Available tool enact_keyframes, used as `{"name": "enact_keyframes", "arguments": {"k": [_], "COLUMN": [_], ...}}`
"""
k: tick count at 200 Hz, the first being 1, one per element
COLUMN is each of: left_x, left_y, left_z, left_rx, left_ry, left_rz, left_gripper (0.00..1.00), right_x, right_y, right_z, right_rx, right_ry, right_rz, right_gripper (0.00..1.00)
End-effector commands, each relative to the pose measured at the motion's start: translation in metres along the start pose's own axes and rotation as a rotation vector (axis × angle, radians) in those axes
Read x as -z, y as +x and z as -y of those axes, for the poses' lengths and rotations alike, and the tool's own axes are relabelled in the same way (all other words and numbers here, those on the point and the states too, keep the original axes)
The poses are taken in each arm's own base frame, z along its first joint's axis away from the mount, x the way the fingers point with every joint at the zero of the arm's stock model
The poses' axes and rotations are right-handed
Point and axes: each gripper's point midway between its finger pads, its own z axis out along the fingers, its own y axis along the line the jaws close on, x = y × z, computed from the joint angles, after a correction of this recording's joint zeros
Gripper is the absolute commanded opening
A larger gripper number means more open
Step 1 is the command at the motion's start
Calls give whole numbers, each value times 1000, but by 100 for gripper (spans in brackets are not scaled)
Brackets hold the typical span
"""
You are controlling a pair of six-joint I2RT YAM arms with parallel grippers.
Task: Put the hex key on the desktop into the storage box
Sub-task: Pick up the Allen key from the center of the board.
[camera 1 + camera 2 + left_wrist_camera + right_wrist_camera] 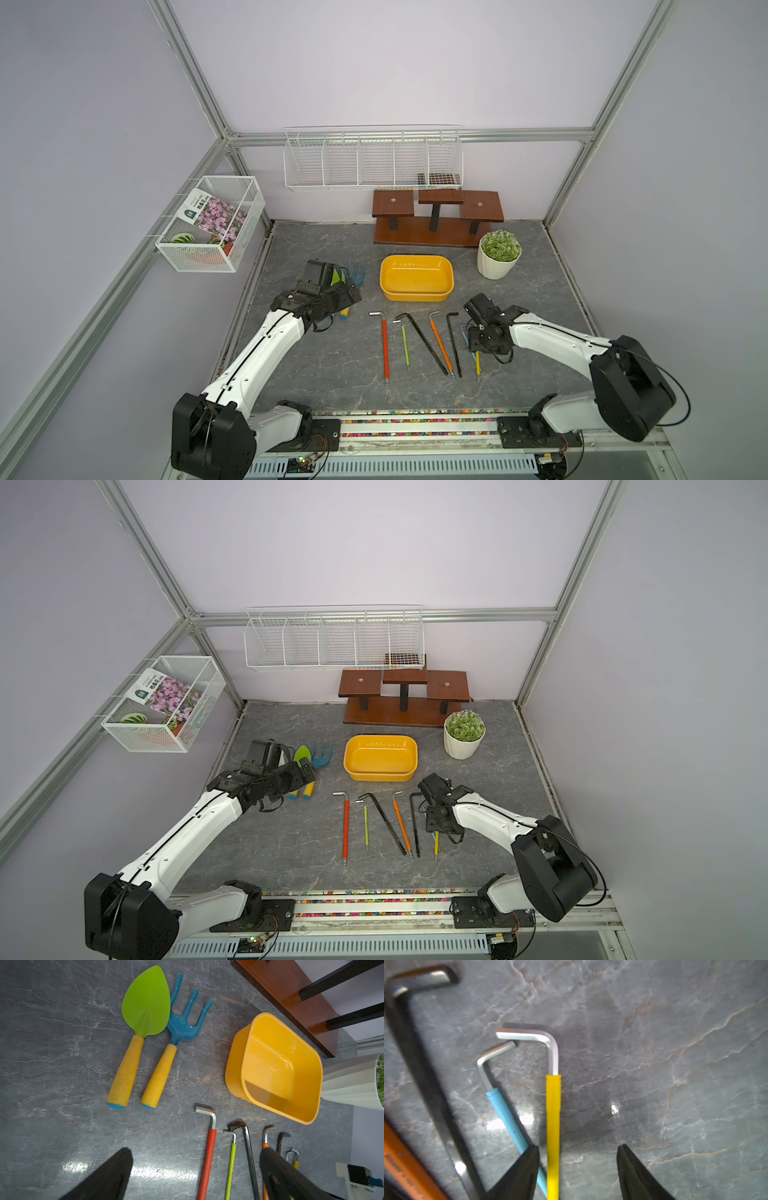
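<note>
Right gripper [579, 1147] astride yellow key [553, 1115], pre-grasp.
Its jaws stand partly open and hold nothing. The key lies flat on the desk [675, 1064], so straddling the sleeve probably sets up the pinch. The blue key [506, 1111] runs under one jaw, which risks a double pickup. The box [415, 296] is empty. The left gripper [195, 1150] is open and idle.

Yellow storage box [415, 296] (veined grey desktop [332, 374])
</note>
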Motion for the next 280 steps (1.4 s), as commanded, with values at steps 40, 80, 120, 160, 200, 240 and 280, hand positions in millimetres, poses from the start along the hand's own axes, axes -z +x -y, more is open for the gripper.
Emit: {"name": "enact_keyframes", "arguments": {"k": [40,80,120,160,200,240,280], "left_x": [-6,2,7,24,24,19,20], "left_y": [9,13,9,-1,1,-7,-20], "left_z": [11,12,11,14,13,1,16], "left_rx": [14,-3,-9,-13,-37,17,-15], "left_ry": [70,86,71,107,87,11,63], "left_rz": [-43,-51,-34,54,27,65,104], "left_gripper": [100,100,100,100,100,100,100], "right_x": [-15,-16,-14,-16,-9,3,18], "right_y": [7,6,4,6,2,-4,-5], "right_z": [-10,-12,-13,-13,-12,-15,-10], "right_rx": [-18,-20,-4,7,22,47,53], "right_ry": [-30,-37,-44,-46,-51,-66,-84], "right_rz": [-33,-21,-19,-20,1,11,68], "right_gripper": [62,53,45,34,21,7,5]}}
